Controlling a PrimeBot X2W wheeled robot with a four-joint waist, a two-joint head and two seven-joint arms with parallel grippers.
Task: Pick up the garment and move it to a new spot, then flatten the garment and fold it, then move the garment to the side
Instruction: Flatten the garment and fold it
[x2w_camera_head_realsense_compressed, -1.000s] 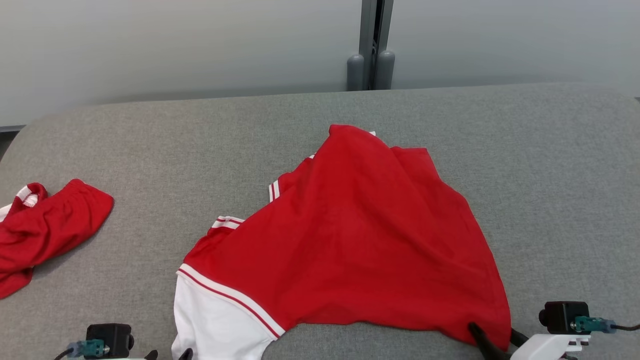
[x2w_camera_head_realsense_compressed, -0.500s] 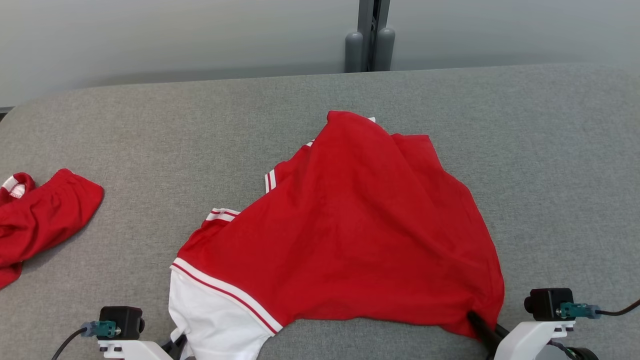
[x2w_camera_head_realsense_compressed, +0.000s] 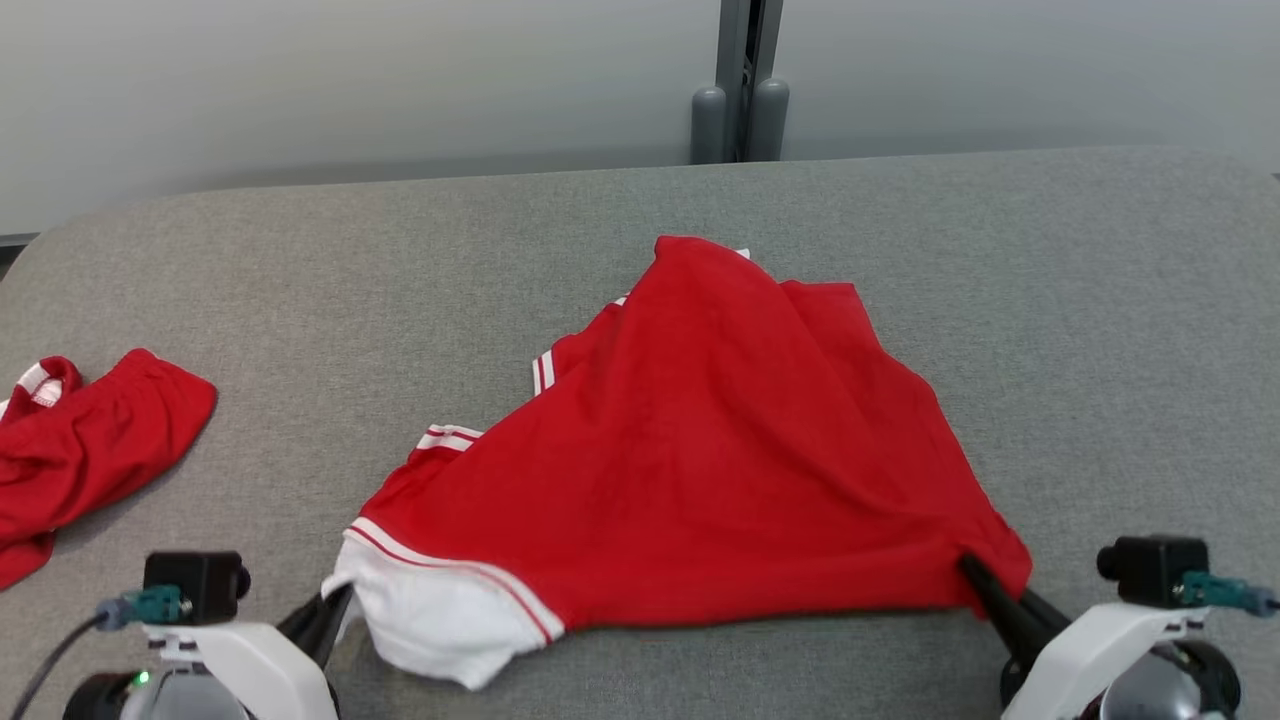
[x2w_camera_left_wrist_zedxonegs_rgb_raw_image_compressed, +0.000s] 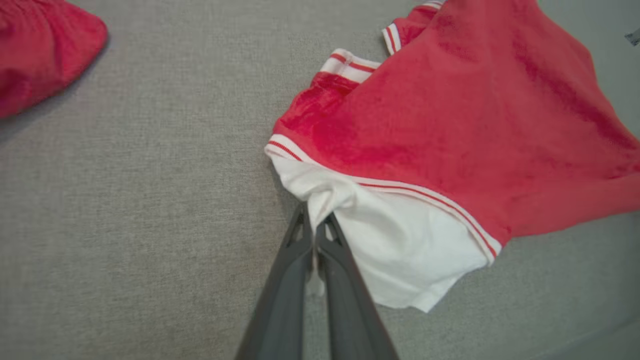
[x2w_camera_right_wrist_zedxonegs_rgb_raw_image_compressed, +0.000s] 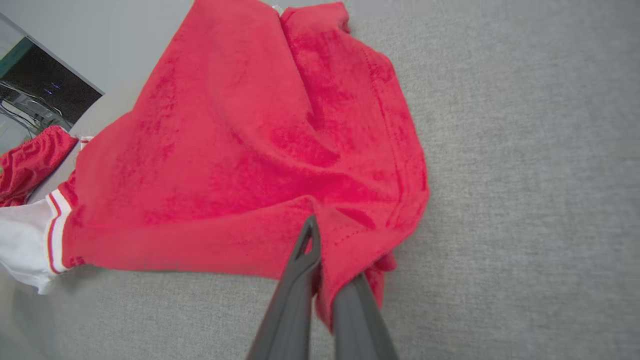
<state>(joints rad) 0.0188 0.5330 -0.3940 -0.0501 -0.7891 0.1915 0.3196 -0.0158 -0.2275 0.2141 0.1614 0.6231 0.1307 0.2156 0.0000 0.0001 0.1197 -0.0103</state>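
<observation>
L gripper (x2w_camera_left_wrist_zedxonegs_rgb_raw_image_compressed: 315, 225) is pinching the garment's (x2w_camera_head_realsense_compressed: 690, 450) white corner and R gripper (x2w_camera_right_wrist_zedxonegs_rgb_raw_image_compressed: 315, 235) is clamping its red corner, w/ the garment lying mid grey surface (x2w_camera_head_realsense_compressed: 1100, 330). Both bites are looking thin, so a fast lift is risking cloth slipping out & bunching.

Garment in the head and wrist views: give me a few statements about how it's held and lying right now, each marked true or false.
1. The left jaws are shut on the white section of the garment. True.
2. The right jaws hang open above the cloth. False: they are shut on its red corner.
3. Another red garment lies apart, on the robot's left. True.
4. The garment is folded into a neat rectangle. False: it lies rumpled and unfolded.
5. It rests on bare wood. False: it lies on a grey fabric surface.
</observation>
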